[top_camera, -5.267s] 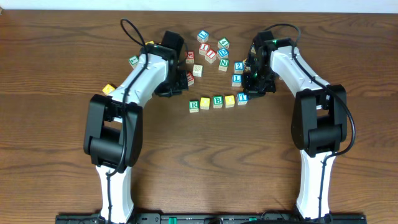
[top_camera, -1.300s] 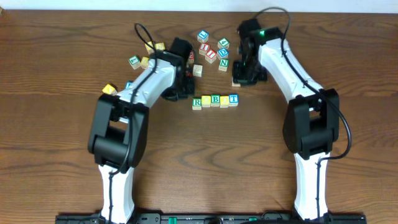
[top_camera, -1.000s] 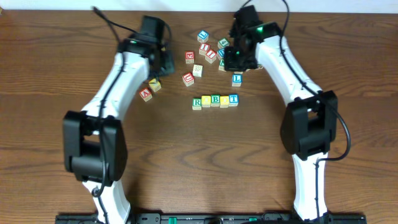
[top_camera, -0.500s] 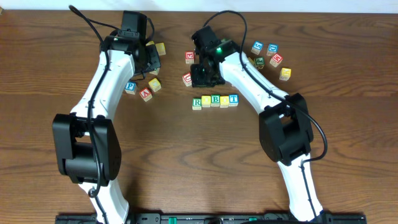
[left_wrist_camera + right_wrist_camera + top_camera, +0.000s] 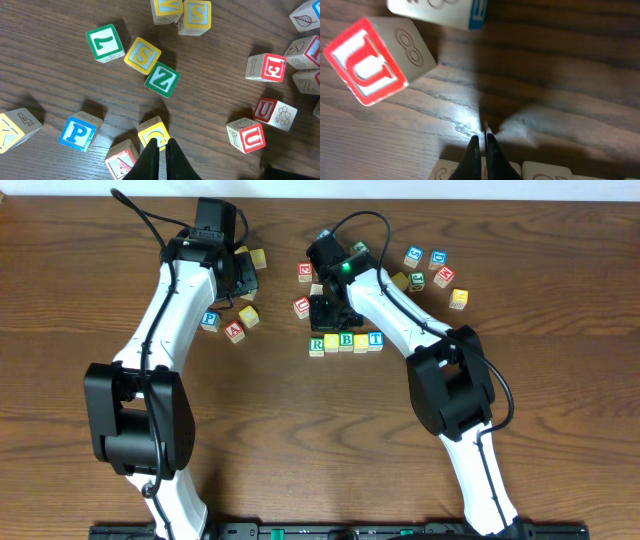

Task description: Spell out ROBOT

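A row of letter blocks (image 5: pixel 346 341) lies mid-table: green R (image 5: pixel 317 344), a yellow block, green B, a yellow block, blue T (image 5: pixel 375 339). My right gripper (image 5: pixel 328 318) is shut and empty, just behind the row's left end. In the right wrist view its fingertips (image 5: pixel 480 141) hover over bare wood just behind the row's blocks, with a red U block (image 5: pixel 370 60) to the left. My left gripper (image 5: pixel 243 285) is shut and empty. In the left wrist view its tips (image 5: pixel 160 149) sit over a yellow block (image 5: pixel 152 131) whose round letter is partly hidden.
Blue P (image 5: pixel 79 132), red A (image 5: pixel 120 160), green Z (image 5: pixel 162 79), yellow S (image 5: pixel 142 55) and two red U blocks (image 5: pixel 245 134) lie around the left gripper. Several loose blocks (image 5: pixel 438 270) are scattered at the back right. A red block (image 5: pixel 305 272) lies behind the row.
The right gripper has moved across to the left, closer to the row's left end. The left arm has not moved since half a second ago. Earlier, both arms swept loose blocks apart.
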Robot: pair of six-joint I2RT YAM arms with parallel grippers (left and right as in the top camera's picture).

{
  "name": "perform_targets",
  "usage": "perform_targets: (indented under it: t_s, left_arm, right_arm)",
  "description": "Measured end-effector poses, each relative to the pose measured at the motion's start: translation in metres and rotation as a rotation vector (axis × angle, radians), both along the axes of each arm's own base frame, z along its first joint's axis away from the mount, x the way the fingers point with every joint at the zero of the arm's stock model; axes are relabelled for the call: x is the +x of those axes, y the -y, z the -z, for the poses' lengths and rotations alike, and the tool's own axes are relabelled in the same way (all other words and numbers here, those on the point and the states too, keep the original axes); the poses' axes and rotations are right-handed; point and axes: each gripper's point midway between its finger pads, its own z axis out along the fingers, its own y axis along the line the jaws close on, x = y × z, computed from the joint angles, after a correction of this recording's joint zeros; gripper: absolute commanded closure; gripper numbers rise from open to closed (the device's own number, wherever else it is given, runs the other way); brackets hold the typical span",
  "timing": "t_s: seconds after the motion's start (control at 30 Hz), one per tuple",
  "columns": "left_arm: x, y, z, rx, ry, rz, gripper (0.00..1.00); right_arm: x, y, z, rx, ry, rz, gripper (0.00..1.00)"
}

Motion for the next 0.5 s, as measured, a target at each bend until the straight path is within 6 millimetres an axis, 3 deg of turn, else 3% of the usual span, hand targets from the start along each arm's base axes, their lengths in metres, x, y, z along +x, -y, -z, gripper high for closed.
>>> perform_targets:
  t_s: [0.5]
  left_arm:
    - [0.0001, 0.0001, 0.0, 0.0, 0.0, 0.0, 0.93]
  right_arm:
    - [-0.0081, 0.0041, 0.0015, -0.016, -0.034, -0.001, 0.99]
